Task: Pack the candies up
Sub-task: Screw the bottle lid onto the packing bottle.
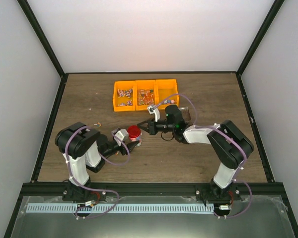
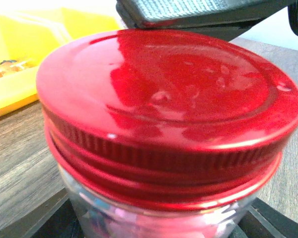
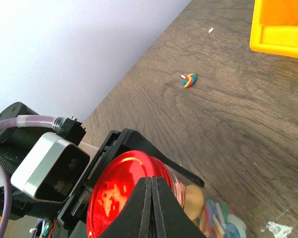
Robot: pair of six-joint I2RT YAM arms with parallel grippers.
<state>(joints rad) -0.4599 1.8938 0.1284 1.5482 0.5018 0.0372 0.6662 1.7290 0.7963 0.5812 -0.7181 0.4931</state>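
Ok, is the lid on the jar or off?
On. The red lid caps the jar, its threaded skirt covering the neck. Whether it's screwed tight, cannot tell.

Candies (image 1: 124, 97) — small, multicoloured — in three orange bins (image 1: 124, 108); more inside the jar (image 3: 229, 226); one rainbow piece (image 3: 189, 80) on tabletop (image 3: 228, 129).

No text, label, brand, number or sign can be read in any view. The red lid (image 2: 169, 99) shows only glare. The clear jar (image 2: 104, 210) shows plain glass. The candies (image 1: 124, 95) in the orange bins (image 1: 167, 89), upper middle of the top view, are too small to show print.
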